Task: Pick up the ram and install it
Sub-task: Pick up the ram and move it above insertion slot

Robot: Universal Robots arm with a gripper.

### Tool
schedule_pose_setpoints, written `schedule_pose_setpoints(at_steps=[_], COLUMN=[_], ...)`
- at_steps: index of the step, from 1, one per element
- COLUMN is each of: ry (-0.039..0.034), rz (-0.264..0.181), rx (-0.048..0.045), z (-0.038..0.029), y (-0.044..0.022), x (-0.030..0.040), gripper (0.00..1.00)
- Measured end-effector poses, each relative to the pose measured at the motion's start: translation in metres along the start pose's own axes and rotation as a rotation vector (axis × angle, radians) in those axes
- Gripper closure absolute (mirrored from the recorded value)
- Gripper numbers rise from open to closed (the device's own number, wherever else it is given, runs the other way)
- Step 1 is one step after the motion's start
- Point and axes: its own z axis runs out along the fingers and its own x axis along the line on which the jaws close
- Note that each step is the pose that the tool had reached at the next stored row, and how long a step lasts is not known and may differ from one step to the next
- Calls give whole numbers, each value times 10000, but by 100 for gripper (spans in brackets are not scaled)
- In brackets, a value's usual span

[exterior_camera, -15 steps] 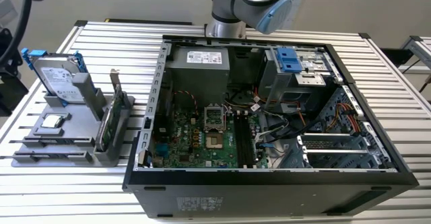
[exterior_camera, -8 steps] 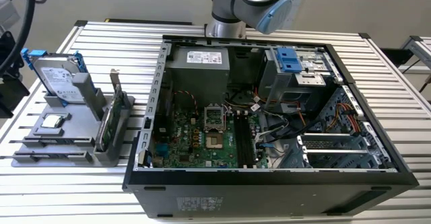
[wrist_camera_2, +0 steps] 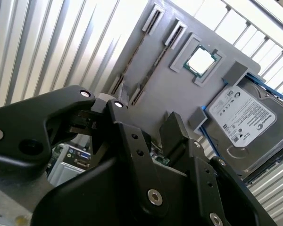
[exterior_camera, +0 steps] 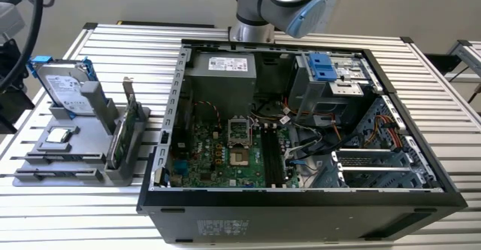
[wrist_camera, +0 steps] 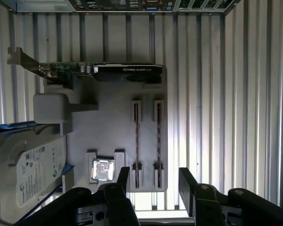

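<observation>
Table (exterior_camera: 112,41), slatted metal. Near its edge on the exterior view's left stands a grey tray (wrist_camera: 108,127). On it are a drive (wrist_camera: 28,174) propped at a slant, a CPU (wrist_camera: 103,169) in its pocket, and a card (wrist_camera: 104,70) upright along the tray edge nearest the case. The ram (wrist_camera: 158,141) sits on edge in a slotted holder at the tray's side away from the drive, not yet lifted. A second stick (wrist_camera: 136,141) lies parallel just beside it, between it and the CPU. Gripper (wrist_camera: 155,188), in the first wrist view, hangs above the tray edge by the sticks' ends. Its fingers are spread with nothing between them, and the gap looks roughly in line with the ram. Case (exterior_camera: 301,210) lies open at the table's middle, with memory slots (exterior_camera: 271,154) on the board and loose cables (exterior_camera: 301,148) just beside them. Arm (exterior_camera: 278,2) rises at the table's far edge. Risks, as judged: the sticks are close, so an off-centre descent could put a finger on the second stick or a holder block. A thin board pinched off its middle may tilt or slip. At the slots, a tilted ram could jam or snag the cables.
</observation>
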Motion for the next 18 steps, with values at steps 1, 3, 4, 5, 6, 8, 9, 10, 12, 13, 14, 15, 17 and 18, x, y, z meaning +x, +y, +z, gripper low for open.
schedule_pose_setpoints(at_steps=[1,3,4,5,6,8,9,10,12,13,14,15,17,18], ry=[0,0,-1,0,0,0,0,-2,-1,-1,-2,-2,-1,-1], rz=[0,0,0,0,-1,0,0,-1,-1,-1,-1,-1,-1,-2], rx=[4,12,17,21,25,34,39,44,52,57,61,65,70,71], z=[6,20,26,33,39,52,59,65,79,86,92,99,114,122], y=[0,-1,-1,-1,-1,-1,-1,-1,-2,-2,-2,-2,-2,-2], x=[0,0,0,0,1,1,1,1,1,2,1,1,2,2], gripper=[0,0,0,0,0,0,0,0,0,0,0,0,0,0])
